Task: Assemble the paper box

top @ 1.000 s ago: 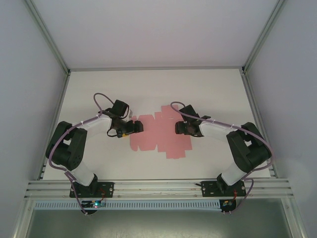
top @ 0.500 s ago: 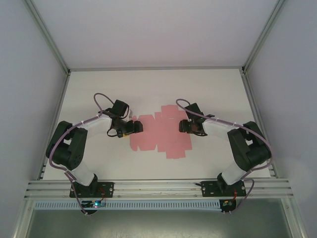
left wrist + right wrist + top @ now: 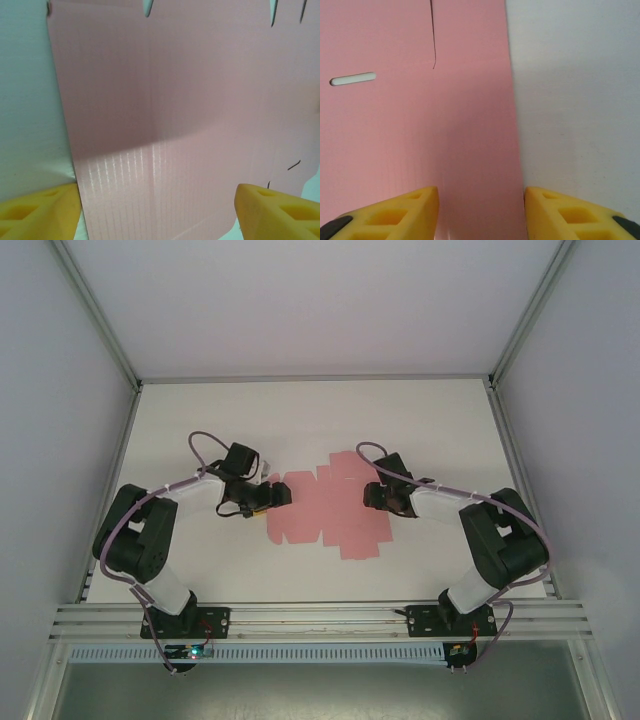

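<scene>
**Top view.** The paper box [image 3: 325, 508], a flat pink die-cut sheet, is laid on the white desk [image 3: 440, 420] at mid-frame, between the two arms. The left arm is folded at the elbow at frame left, and the left hand [image 3: 268, 496] is set at the sheet's left end. The right arm is bent likewise at frame right, with the right hand [image 3: 374, 495] placed at the sheet's right edge.

**Left wrist view.** The yellow fingers [image 3: 37, 212] are held wide apart in the lower corners, with nothing gripped and the sheet spanning the gap.

**Right wrist view.** The fingers [image 3: 395, 212] are parted with nothing clamped, and the sheet's border is seen running between them.
</scene>
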`<state>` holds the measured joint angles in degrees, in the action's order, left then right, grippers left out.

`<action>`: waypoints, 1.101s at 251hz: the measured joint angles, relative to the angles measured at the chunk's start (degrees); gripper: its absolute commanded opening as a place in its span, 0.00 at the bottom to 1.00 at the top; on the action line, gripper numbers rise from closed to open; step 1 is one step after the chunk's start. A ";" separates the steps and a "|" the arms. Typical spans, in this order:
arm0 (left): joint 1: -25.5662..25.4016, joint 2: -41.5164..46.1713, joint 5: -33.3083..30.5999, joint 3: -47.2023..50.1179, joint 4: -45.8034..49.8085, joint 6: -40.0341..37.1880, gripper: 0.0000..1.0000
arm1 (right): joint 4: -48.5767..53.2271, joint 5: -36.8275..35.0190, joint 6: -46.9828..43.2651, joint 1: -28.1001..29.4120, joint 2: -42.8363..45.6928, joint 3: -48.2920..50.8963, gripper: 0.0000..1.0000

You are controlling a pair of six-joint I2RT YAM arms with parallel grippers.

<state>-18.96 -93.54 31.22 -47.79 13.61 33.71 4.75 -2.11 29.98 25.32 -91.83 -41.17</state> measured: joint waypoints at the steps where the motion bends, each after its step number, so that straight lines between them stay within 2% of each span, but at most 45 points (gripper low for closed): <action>1: 0.02 0.09 0.02 0.13 -0.13 0.07 0.79 | -0.04 -0.02 0.02 0.00 0.02 0.02 0.47; 57: 0.31 7.91 2.23 7.61 -8.15 6.84 0.78 | -4.70 1.84 0.55 -1.51 1.57 3.34 0.47; 92: 0.26 14.25 2.71 7.91 -11.58 8.57 0.73 | -8.04 4.81 1.22 -3.19 2.34 5.35 0.47; 139: -2.99 17.20 9.09 7.15 -22.58 10.69 0.68 | -10.99 7.34 1.46 -4.24 2.93 6.97 0.47; 157: -4.37 17.09 9.03 6.05 -21.46 10.43 0.64 | -11.47 7.80 1.44 -4.50 3.04 7.23 0.47; 179: -5.20 16.20 7.61 3.30 -17.46 8.96 0.64 | -12.09 8.35 1.44 -4.72 3.08 7.50 0.47; 218: -5.49 13.99 1.51 -0.74 -9.29 6.27 0.57 | -12.90 9.11 1.42 -5.09 3.08 7.82 0.47; 263: -6.08 8.57 -2.08 -1.07 -4.61 5.75 0.52 | -13.70 9.51 1.42 -5.09 2.91 7.98 0.48; 276: -6.19 7.30 -2.40 -0.87 -4.44 5.81 0.48 | -13.88 9.73 1.42 -5.09 2.89 8.00 0.48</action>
<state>-25.15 -86.24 28.82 -48.66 9.17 39.53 -9.13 7.62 31.40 20.23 -88.95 -33.17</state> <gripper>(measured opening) 0.512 0.474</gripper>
